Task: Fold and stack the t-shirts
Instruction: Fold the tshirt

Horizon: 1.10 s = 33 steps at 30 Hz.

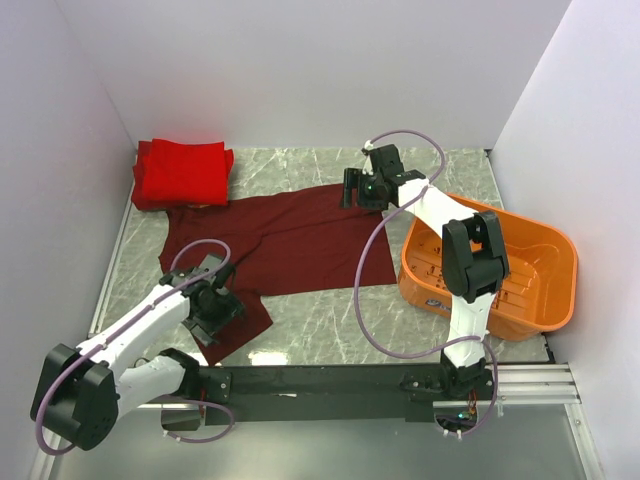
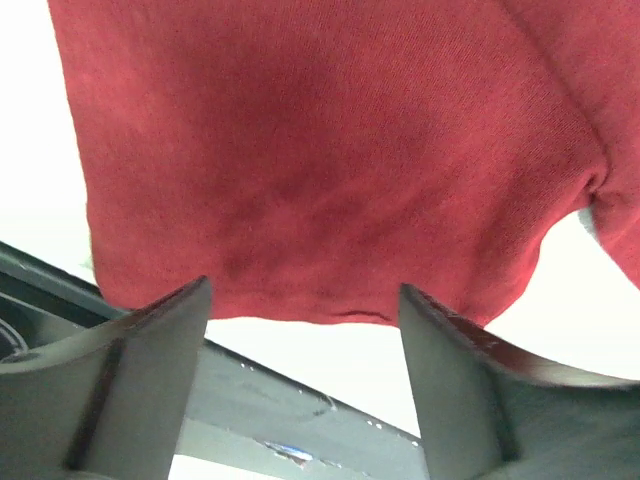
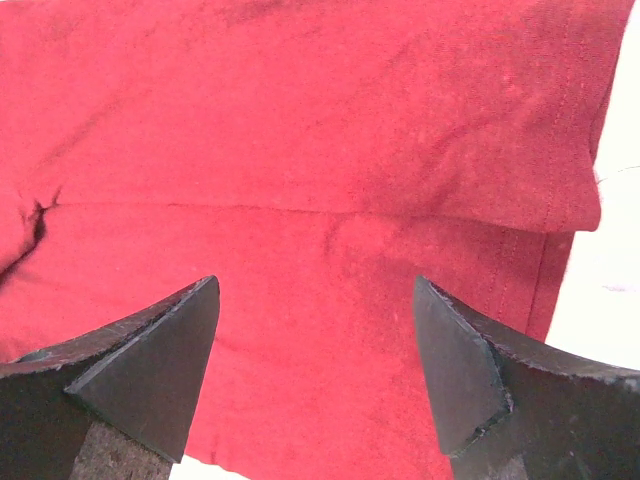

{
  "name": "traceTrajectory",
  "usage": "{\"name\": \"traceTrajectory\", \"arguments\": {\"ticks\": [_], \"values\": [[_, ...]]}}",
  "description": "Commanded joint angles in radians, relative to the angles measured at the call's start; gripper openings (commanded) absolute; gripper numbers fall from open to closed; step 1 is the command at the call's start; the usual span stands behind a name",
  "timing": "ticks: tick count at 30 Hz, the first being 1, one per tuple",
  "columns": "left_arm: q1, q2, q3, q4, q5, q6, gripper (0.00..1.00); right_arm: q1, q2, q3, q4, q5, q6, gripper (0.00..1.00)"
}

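Observation:
A dark maroon t-shirt (image 1: 285, 240) lies partly folded across the middle of the table. Folded bright red t-shirts (image 1: 182, 172) sit stacked at the far left corner. My left gripper (image 1: 222, 312) hovers low over the maroon shirt's near-left sleeve. In the left wrist view that gripper (image 2: 305, 290) is open, and the edge of the cloth (image 2: 330, 150) lies just past its fingertips with nothing between them. My right gripper (image 1: 350, 190) is over the shirt's far right corner. It stands open (image 3: 315, 285) above the fabric (image 3: 300, 130), gripping nothing.
An orange plastic basket (image 1: 430, 285) stands at the right, beside the right arm. A black rail (image 1: 330, 380) runs along the table's near edge. White walls close in the left, back and right sides.

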Motion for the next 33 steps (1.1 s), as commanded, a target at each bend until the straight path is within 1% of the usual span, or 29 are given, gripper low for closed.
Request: {"name": "traceTrajectory", "arguments": {"ticks": [1,2,3,5,7,11,14,17,18,20,21,24,26,30,33], "values": [[-0.009,-0.008,-0.02,-0.019,0.081,-0.024,0.75,0.005,-0.045,0.002,0.01,0.024,-0.016,0.84],[-0.014,-0.015,-0.03,-0.018,0.101,-0.024,0.72,0.004,-0.035,0.013,0.005,0.026,-0.014,0.84],[-0.014,-0.02,-0.04,-0.003,0.113,-0.014,0.67,0.005,-0.03,0.016,0.001,0.027,-0.014,0.84],[-0.017,-0.021,-0.065,0.007,0.142,-0.011,0.63,0.005,-0.016,0.019,-0.004,0.029,-0.014,0.84],[-0.02,-0.014,-0.079,0.017,0.153,-0.004,0.6,0.005,-0.009,0.022,-0.009,0.026,-0.016,0.84],[-0.028,0.034,-0.09,0.045,0.145,0.013,0.59,0.005,-0.012,0.013,-0.001,0.024,-0.019,0.84],[-0.028,0.084,-0.097,0.076,0.141,0.022,0.53,0.004,-0.019,0.007,-0.007,0.026,-0.025,0.84],[-0.028,0.121,-0.106,0.091,0.128,0.021,0.36,0.004,-0.035,-0.016,-0.003,0.033,-0.031,0.84],[-0.028,0.127,-0.093,0.088,0.128,0.019,0.23,0.005,-0.041,-0.019,-0.015,0.042,-0.031,0.84],[-0.028,0.138,-0.07,0.053,0.072,0.016,0.06,0.005,-0.048,-0.031,-0.021,0.045,-0.038,0.84],[-0.028,0.138,-0.041,0.033,0.038,0.012,0.01,0.005,-0.059,-0.037,-0.035,0.045,-0.04,0.84],[-0.028,0.129,0.011,-0.019,0.003,0.021,0.01,0.021,-0.091,-0.066,-0.061,0.068,-0.052,0.83],[-0.028,0.118,0.036,-0.057,-0.025,0.025,0.01,0.041,-0.111,-0.088,-0.081,0.122,-0.071,0.83],[-0.026,0.126,0.126,-0.124,-0.062,0.039,0.01,0.126,-0.166,-0.138,-0.156,0.228,-0.083,0.83],[-0.026,0.129,0.165,-0.118,-0.063,0.062,0.01,0.169,-0.203,-0.201,-0.182,0.24,-0.092,0.83]]}}
